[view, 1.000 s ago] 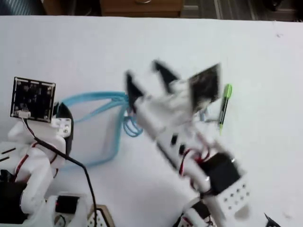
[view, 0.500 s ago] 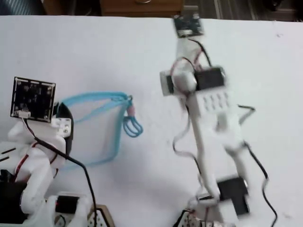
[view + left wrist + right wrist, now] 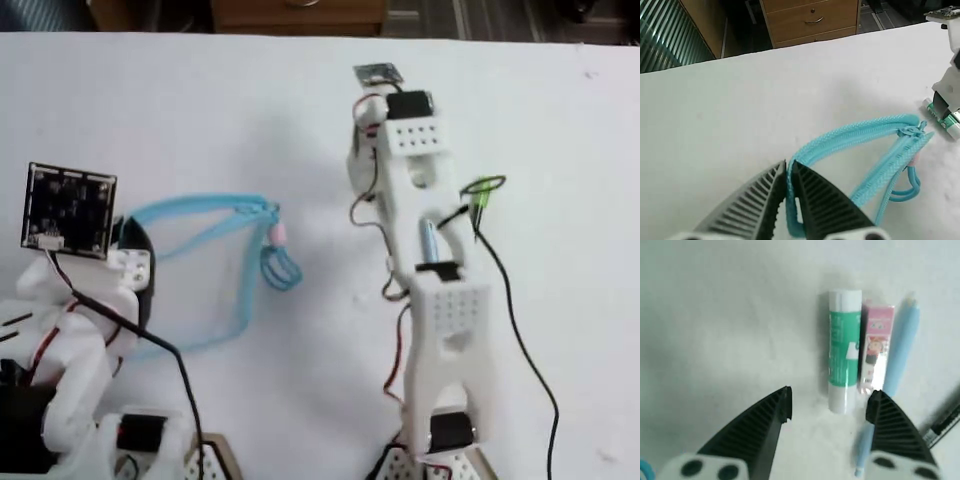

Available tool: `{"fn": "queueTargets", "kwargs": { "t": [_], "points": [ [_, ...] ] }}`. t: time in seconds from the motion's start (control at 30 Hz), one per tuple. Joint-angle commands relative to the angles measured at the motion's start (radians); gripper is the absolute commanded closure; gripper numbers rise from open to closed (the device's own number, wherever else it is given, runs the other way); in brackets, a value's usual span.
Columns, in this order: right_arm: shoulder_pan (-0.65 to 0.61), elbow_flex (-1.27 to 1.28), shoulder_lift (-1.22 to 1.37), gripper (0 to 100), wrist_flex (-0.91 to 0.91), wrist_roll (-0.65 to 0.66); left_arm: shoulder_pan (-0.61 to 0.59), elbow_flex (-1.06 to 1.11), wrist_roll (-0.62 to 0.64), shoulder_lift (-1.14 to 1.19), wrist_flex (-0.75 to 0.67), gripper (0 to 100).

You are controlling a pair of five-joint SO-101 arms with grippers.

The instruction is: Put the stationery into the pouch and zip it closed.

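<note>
The clear pouch [image 3: 195, 270] with a blue zipper edge [image 3: 865, 132] lies at the left of the table, its two zipper sides apart. My left gripper [image 3: 790, 182] is shut on the zipper edge at the pouch's left end [image 3: 138, 262]. My right arm [image 3: 410, 140] stretches toward the table's far side. Its gripper [image 3: 830, 407] hangs open just above a green-and-white glue stick [image 3: 842, 357]. A pink eraser [image 3: 874, 347] and a blue pen [image 3: 895, 365] lie side by side against the glue stick. A green pen [image 3: 483, 192] pokes out beside the arm.
A black pen [image 3: 945, 425] lies at the outer side of the stationery group. A blue loop strap [image 3: 280, 268] trails from the pouch's right end. Wooden drawers [image 3: 810, 20] stand beyond the table's far edge. Cables [image 3: 510, 300] hang along the right arm.
The right arm has swung away from the pouch's right end and stretched out toward the far side, over the stationery. The left arm and pouch have stayed put.
</note>
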Motion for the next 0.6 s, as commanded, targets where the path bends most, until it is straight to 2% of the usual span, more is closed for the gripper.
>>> {"fn": "queueTargets", "kwargs": {
  "t": [0.0, 0.23, 0.43, 0.57],
  "points": [
    [0.002, -0.207, 0.087, 75.4, 0.021, 0.018, -0.001, 0.051, -0.008, 0.004, 0.021, 98],
    [-0.036, -0.388, 0.275, 75.4, 0.012, 0.020, -0.002, 0.043, -0.008, 0.004, 0.021, 98],
    [-0.010, -0.466, 0.389, 75.9, 0.015, 0.018, -0.002, 0.043, -0.008, 0.004, 0.021, 98],
    [0.007, -0.479, 0.392, 87.8, 0.033, 0.020, -0.002, 0.043, -0.008, 0.004, 0.021, 98]
  ]
}}
